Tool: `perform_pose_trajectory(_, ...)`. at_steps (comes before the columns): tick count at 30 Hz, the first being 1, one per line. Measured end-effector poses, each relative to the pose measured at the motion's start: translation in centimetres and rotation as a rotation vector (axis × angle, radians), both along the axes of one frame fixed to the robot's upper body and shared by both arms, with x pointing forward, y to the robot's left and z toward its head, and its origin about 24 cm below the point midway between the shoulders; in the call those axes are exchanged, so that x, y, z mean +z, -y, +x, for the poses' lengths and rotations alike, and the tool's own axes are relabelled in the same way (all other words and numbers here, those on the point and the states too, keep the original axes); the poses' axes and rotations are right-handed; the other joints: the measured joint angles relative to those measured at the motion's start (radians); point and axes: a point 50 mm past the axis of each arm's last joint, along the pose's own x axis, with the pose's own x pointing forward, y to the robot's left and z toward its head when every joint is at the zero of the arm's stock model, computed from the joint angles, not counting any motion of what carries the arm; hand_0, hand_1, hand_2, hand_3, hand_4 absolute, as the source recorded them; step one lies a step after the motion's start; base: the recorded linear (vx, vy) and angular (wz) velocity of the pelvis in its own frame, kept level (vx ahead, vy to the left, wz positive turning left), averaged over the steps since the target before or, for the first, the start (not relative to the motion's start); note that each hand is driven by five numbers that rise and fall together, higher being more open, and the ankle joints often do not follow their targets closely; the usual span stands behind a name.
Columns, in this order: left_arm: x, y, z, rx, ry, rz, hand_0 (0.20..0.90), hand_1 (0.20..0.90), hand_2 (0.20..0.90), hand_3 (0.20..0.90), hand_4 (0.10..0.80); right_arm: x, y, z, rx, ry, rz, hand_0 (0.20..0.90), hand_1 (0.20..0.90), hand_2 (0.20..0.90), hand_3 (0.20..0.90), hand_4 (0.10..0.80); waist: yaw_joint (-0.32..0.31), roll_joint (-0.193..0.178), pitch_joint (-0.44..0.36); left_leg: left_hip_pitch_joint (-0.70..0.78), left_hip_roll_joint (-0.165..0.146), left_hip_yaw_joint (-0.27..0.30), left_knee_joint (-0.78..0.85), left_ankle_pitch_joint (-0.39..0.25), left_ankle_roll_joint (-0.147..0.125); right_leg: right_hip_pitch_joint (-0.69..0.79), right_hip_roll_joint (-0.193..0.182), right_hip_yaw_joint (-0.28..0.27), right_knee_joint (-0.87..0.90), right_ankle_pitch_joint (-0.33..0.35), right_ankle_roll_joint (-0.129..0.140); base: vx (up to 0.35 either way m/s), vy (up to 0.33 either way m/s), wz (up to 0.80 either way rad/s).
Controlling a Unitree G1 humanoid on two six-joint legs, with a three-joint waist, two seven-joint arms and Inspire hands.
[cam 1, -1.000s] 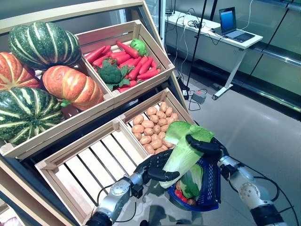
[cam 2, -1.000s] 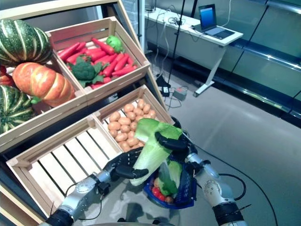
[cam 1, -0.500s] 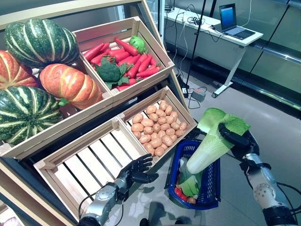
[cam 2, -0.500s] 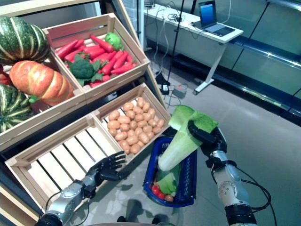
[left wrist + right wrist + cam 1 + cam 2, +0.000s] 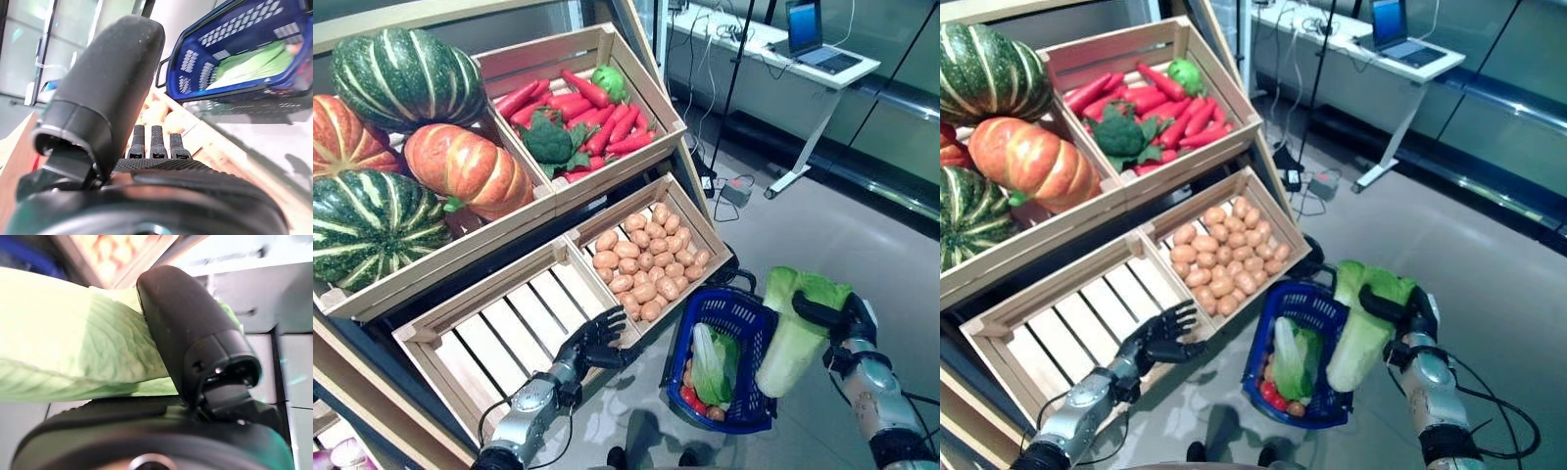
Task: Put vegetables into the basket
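While the right hand [image 5: 837, 318] grips a pale green cabbage [image 5: 793, 328] at the lower right of the frame, thumb pressed across the leafy top in the right wrist view, the blue basket [image 5: 701, 311] sits on the floor just to its left, low centre-right of the picture. That is the relation to watch: the cabbage hangs with its long axis nearly upright, leafy end up in the hand, white stalk end pointing down, and it is just beside the basket's right-hand rim, not over the opening, by my reading. The basket lies to the frame-left of the hand, so the coming move looks like a short carry leftward and a lowering, stalk first.

Inside the basket there is already another leafy green [image 5: 710, 362] and some small red and orange pieces [image 5: 692, 399] at its near end, so room is tight; the new head may have to lie alongside.

The left hand [image 5: 592, 343] is at lower centre, fingers spread and holding nothing, near the front edge of the empty slatted crate [image 5: 499, 338]. It is well clear of the cabbage; the right hand is the one doing the work. Behind, the potato crate [image 5: 646, 264] stays out of play.
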Motion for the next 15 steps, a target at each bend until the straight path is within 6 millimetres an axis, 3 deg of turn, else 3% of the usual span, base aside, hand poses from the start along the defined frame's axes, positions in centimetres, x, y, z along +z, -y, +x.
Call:
perform_pose_trajectory(5,1.8,0.6,1.8,0.015,0.087,-0.086,0.900,0.900,0.900,0.900,0.800,3.0,0.9,3.2,-0.075,0.070,-0.043,0.300,0.300,0.300,0.300,0.400,0.004,0.035,0.090,-0.074,-0.001,-0.024,0.001,0.030,0.004,-0.065,-0.001,-0.025,0.004,0.025,-0.003,-0.166,-0.009,0.12)
perform_pose_trajectory(10,4.4,1.6,4.2,0.002,0.228,-0.144,0.900,0.900,0.900,0.900,0.800,6.7,1.2,6.3,-0.145,0.173,-0.064,0.300,0.300,0.300,0.300,0.400,0.030,0.084,0.235,-0.166,-0.004,-0.053,0.071,0.037,0.006,-0.129,-0.007,-0.059,0.049,0.030,-0.009,-0.157,0.006,0.21)
perform_pose_trajectory(13,6.1,1.7,5.5,0.025,0.311,-0.158,0.900,0.900,0.900,0.900,0.800,8.7,1.0,7.8,-0.153,0.238,-0.035,0.300,0.300,0.300,0.300,0.400,0.037,0.109,0.311,-0.266,-0.004,-0.066,0.189,0.003,0.008,-0.222,-0.019,-0.083,0.176,-0.017,-0.018,-0.134,-0.009,0.19)
perform_pose_trajectory(15,7.0,1.6,6.3,0.044,0.346,-0.165,0.900,0.900,0.900,0.900,0.800,9.4,1.0,8.5,-0.166,0.250,-0.021,0.300,0.300,0.300,0.300,0.400,0.054,0.111,0.350,-0.332,-0.007,-0.065,0.277,-0.029,0.012,-0.320,-0.044,-0.087,0.343,-0.091,-0.024,-0.086,0.000,0.19)
